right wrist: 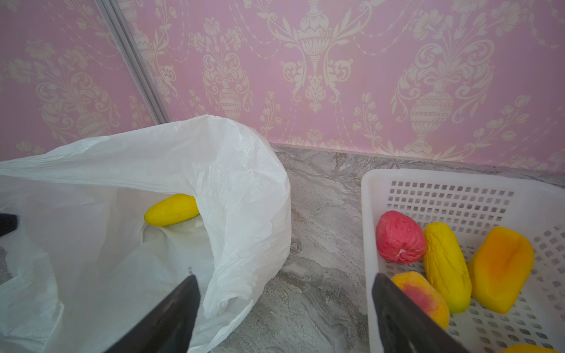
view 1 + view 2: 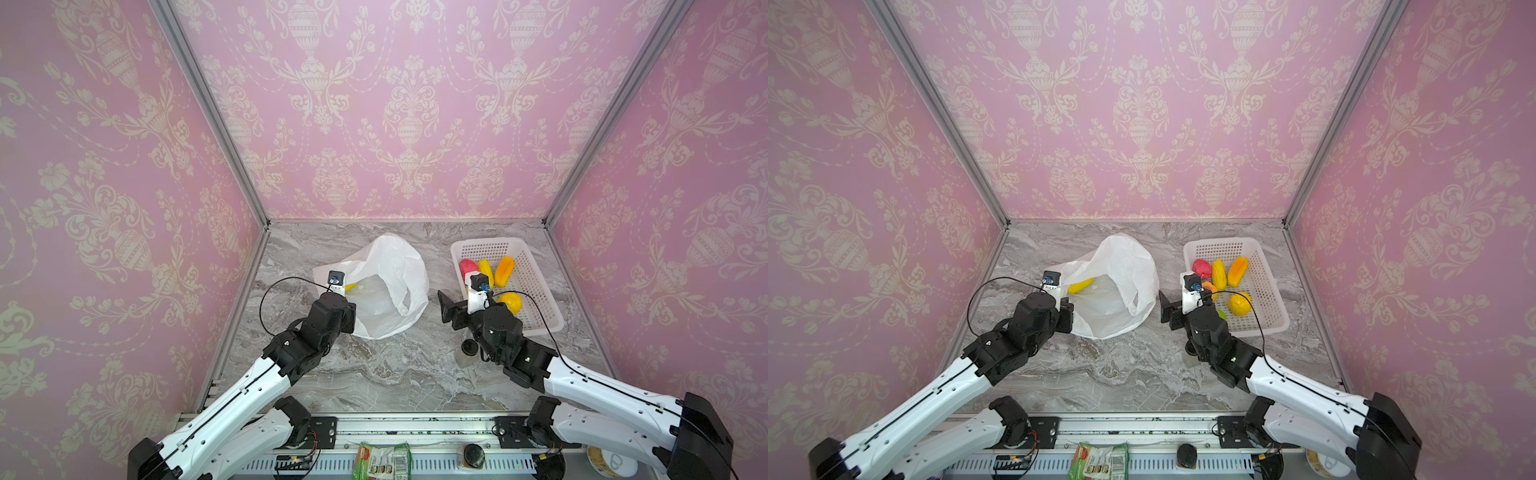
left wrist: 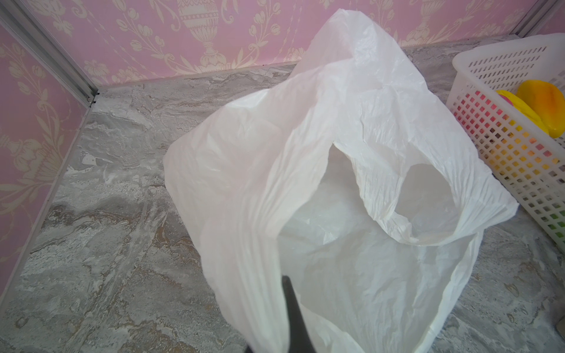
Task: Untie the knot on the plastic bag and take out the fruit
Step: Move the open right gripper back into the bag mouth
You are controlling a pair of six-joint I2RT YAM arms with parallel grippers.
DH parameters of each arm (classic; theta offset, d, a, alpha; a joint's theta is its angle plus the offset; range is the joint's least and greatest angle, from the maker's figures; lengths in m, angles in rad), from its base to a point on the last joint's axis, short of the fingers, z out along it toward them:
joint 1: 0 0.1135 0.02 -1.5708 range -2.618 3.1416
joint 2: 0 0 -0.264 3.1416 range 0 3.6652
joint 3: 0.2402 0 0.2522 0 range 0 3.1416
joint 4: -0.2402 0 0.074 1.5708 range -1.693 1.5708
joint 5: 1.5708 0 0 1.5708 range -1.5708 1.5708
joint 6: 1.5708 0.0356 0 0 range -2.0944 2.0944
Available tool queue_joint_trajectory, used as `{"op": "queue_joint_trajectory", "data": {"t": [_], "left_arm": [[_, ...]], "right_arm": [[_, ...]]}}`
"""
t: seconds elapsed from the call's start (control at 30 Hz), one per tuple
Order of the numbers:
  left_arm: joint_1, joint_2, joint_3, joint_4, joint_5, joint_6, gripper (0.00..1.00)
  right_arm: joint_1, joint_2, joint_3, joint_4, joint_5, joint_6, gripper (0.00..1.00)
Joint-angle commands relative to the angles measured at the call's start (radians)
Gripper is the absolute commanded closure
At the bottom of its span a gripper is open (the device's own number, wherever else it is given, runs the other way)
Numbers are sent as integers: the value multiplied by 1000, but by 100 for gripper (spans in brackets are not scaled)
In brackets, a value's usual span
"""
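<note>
A marble-patterned table (image 2: 399, 374) was seen from above, inside pink papered walls. The white plastic bag (image 2: 392, 266) lay at about eleven o'clock on it, its mouth gaping toward the arms. No knot was to be seen, and one loop handle (image 3: 428, 201) hung slack. At the bag's seven o'clock edge the left gripper (image 2: 351, 318) was fully closed, and the rim appeared to be pinched in it, holding the mouth up. One yellow fruit (image 1: 171, 210) was lying deep inside, toward the bag's nine o'clock side, partly under a fold. The white basket (image 2: 490, 245) stood at two o'clock, with a pink-red fruit (image 1: 399, 237) and others already in it. The right gripper (image 1: 284, 279) was spread wide and held nothing, poised between bag and basket.

The step in hand was judged to be fetching the yellow fruit. It would best be done with the rim held taut, the open jaws brought in over the low lip, set across the fruit's narrow width, and closed so that no thin plastic was caught.
</note>
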Motion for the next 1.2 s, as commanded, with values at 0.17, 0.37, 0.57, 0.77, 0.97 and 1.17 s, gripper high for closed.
{"op": "queue_joint_trajectory", "data": {"t": [0.17,0.37,0.57,0.77,0.97,1.17], "left_arm": [[6,7,1,-2,11,4,100],[7,16,10,1,12,7,100],[8,9,10,-5,14,9,100],[10,-2,11,-1,20,11,100],[10,-7,11,-1,25,9,100],[10,-31,10,-5,18,6,100]], "right_arm": [[186,111,131,31,-120,-217,21],[326,333,245,48,-248,-332,32],[334,561,321,122,-343,-336,39],[326,687,346,203,-362,-318,43],[292,819,377,276,-373,-266,48],[223,877,382,327,-413,-170,51]]}}
